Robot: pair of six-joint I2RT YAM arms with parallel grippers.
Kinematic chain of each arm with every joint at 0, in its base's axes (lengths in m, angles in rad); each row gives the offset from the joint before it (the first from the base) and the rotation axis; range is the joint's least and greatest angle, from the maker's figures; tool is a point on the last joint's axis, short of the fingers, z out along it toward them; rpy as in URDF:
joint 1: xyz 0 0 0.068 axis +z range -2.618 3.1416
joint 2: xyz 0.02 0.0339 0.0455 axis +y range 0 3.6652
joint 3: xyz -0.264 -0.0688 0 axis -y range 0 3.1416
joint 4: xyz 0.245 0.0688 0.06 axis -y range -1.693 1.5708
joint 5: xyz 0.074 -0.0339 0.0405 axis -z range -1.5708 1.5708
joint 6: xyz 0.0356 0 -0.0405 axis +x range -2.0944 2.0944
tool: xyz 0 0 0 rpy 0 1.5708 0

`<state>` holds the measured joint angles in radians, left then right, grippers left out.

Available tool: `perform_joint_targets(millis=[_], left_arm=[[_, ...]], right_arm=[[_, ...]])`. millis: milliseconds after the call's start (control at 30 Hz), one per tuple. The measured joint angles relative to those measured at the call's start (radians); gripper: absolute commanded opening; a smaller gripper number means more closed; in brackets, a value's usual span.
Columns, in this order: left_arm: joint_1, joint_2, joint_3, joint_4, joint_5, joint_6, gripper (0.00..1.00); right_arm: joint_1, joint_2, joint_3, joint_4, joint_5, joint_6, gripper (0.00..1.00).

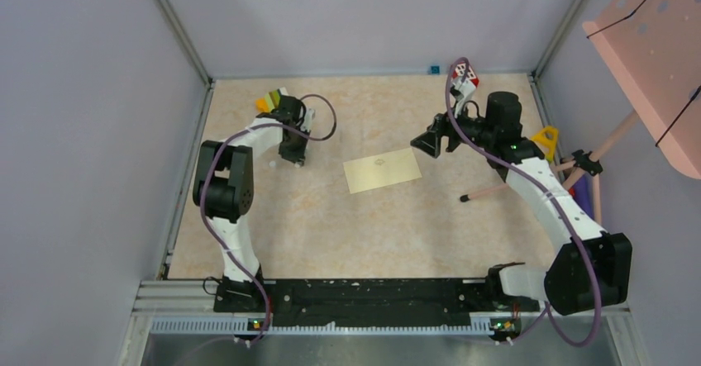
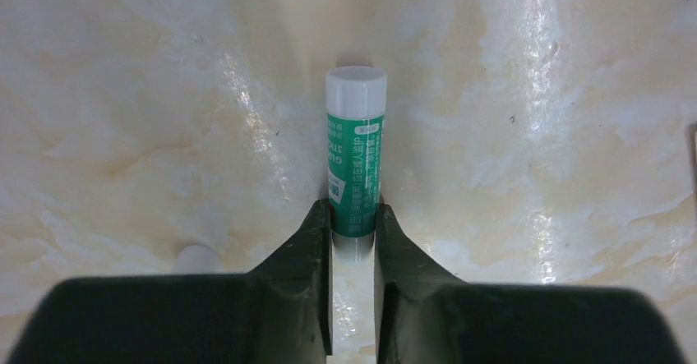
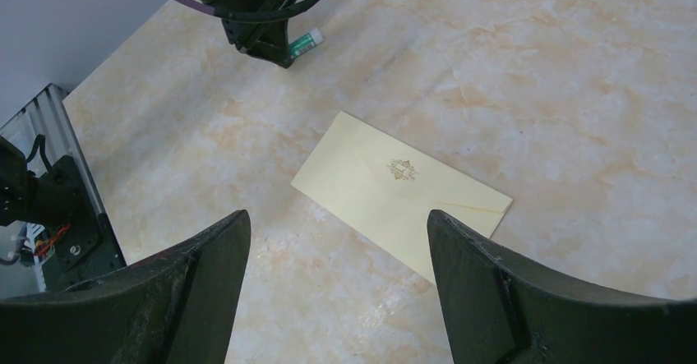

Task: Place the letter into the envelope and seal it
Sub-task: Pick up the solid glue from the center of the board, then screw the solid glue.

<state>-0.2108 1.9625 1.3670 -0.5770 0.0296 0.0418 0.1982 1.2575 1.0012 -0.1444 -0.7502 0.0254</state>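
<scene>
I saw my left end effector (image 2: 353, 216) narrow, its fingers pressed against both sides of a green, white-capped glue stick (image 2: 356, 146) lying on the bench (image 3: 575, 93). My right end effector (image 3: 337, 216) stood wide and held nothing. The cream envelope (image 3: 394, 191) lay flat just ahead of and below it, flap folded down.

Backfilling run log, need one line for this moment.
left hand: shut on glue stick lying on table | right hand: open, clear of envelope | envelope: flat, flap down | letter: not seen
</scene>
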Motion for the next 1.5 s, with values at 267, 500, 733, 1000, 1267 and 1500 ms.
perform_joint_targets(millis=[267,500,733,1000,1267,1500], left_arm=[[0.001,-0.002,0.0,0.02,0.076,0.025,0.04],[-0.008,-0.074,0.032,-0.138,0.494,0.209,0.04],[-0.13,-0.214,0.139,-0.349,0.829,0.441,0.04],[-0.32,-0.113,0.262,-0.744,1.052,0.778,0.03],[-0.332,-0.043,0.28,-0.897,1.117,0.897,0.01],[-0.37,-0.111,0.156,-0.679,1.034,0.686,0.02]], right_arm=[[0.0,-0.002,-0.002,0.003,-0.058,-0.022,0.77],[0.0,-0.061,-0.131,0.076,-0.278,-0.187,0.78],[0.001,-0.177,-0.203,0.062,-0.463,-0.529,0.82],[0.047,-0.201,-0.201,-0.167,-0.547,-0.973,0.73],[0.128,-0.233,-0.274,-0.224,-0.538,-1.122,0.65],[0.18,-0.206,-0.315,-0.081,-0.494,-1.038,0.64]])
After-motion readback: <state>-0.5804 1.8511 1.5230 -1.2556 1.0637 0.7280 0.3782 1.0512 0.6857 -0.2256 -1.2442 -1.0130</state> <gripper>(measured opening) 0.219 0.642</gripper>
